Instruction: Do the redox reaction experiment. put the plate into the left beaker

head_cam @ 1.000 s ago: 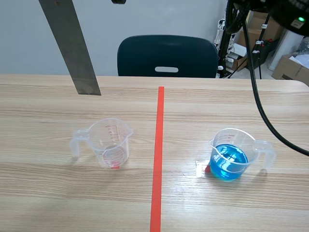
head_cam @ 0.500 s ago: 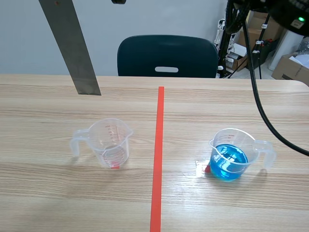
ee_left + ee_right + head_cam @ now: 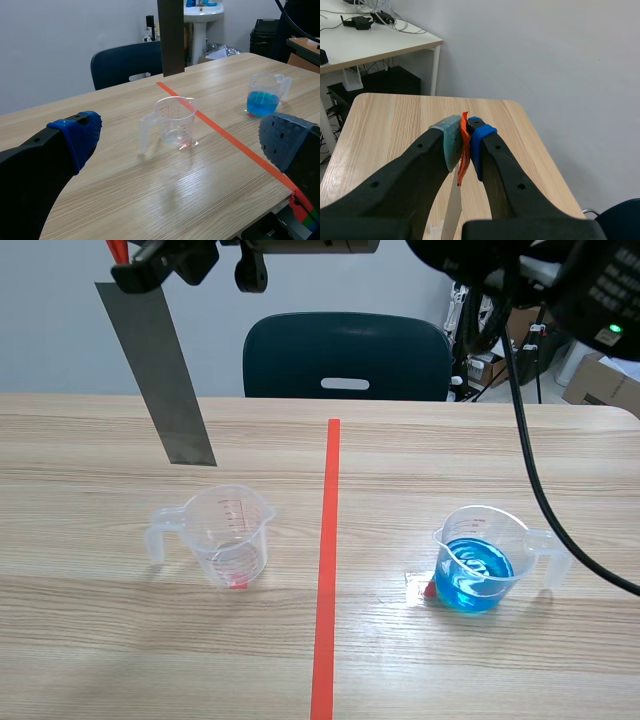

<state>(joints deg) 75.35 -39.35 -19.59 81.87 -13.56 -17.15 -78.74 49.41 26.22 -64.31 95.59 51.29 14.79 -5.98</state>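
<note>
A long grey metal plate (image 3: 160,375) hangs upright above the table, its lower end just behind and above the empty clear left beaker (image 3: 222,535). My right gripper (image 3: 150,265) reaches across from the right and is shut on the plate's orange-marked top end (image 3: 464,150). The plate (image 3: 452,210) drops away below the fingers. The right beaker (image 3: 480,562) holds blue liquid. In the left wrist view my left gripper (image 3: 182,135) stands open and low at the table's near side. The empty beaker (image 3: 172,122) lies ahead of it, with the plate (image 3: 171,35) above.
A red tape line (image 3: 326,560) runs down the table's middle between the beakers. A dark chair (image 3: 345,355) stands behind the far edge. Cardboard boxes (image 3: 600,380) and cables sit at the back right. A small red scrap (image 3: 428,590) lies by the blue beaker.
The plate has dropped lower and shifted slightly right toward the left beaker. The right gripper holding it has come into the scene view at the top.
</note>
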